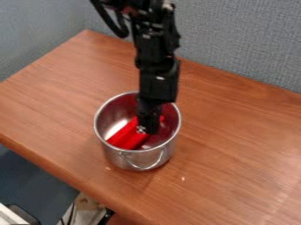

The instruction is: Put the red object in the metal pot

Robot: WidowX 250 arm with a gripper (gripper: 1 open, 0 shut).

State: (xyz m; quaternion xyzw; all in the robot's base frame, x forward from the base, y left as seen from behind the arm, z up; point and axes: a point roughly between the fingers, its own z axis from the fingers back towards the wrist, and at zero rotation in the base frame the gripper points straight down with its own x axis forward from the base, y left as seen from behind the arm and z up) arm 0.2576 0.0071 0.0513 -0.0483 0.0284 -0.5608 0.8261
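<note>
The red object [122,134] lies inside the metal pot [137,155] near the desk's [47,88] front edge, with the gripper [143,128] jaws closed above it.

We see a bright red long plastic block [122,134], a shiny silver round steel pot [121,155], a black robot arm [153,61], a warm brown wood-grain table [235,149], and a grey-blue wall [235,31].
</note>
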